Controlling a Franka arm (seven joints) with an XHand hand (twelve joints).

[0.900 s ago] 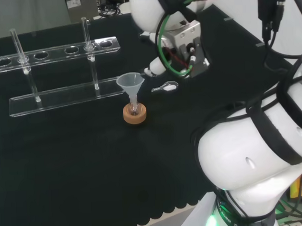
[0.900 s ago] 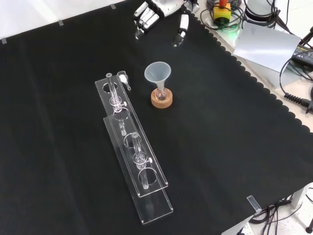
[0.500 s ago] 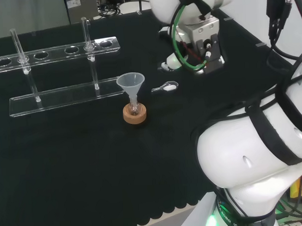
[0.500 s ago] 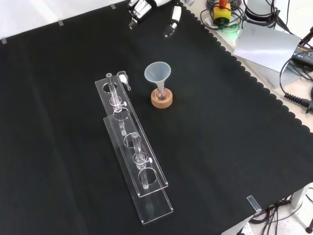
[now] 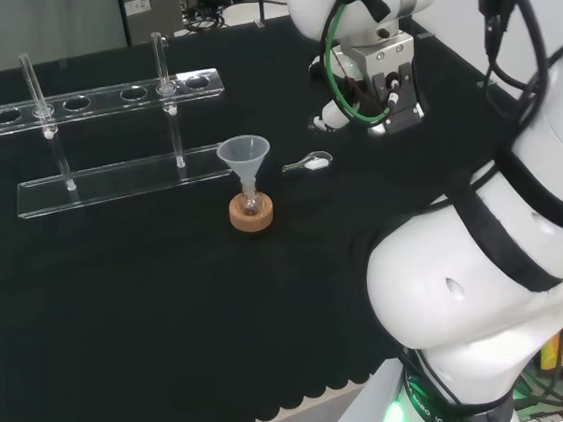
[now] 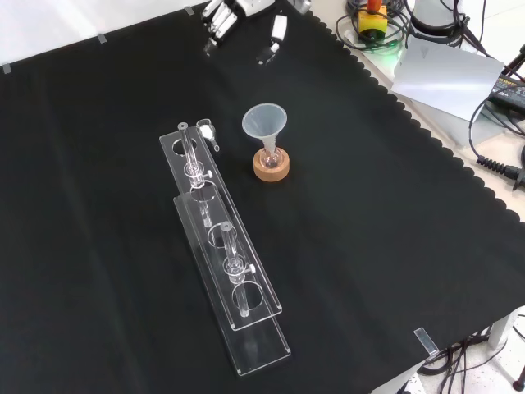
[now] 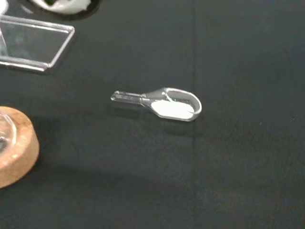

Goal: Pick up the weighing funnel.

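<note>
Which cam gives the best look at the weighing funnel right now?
Wrist view: the small clear scoop-shaped weighing funnel is close and large, bowl and short stem plainly outlined. Head and front views show it as a tiny, faint glassy shape.

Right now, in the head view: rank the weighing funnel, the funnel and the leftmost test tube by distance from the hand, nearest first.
1. weighing funnel: on the cloth, just lower left of the hand.
2. funnel: standing in its flask, further left.
3. test tube: at the far left end of the rack.
</note>
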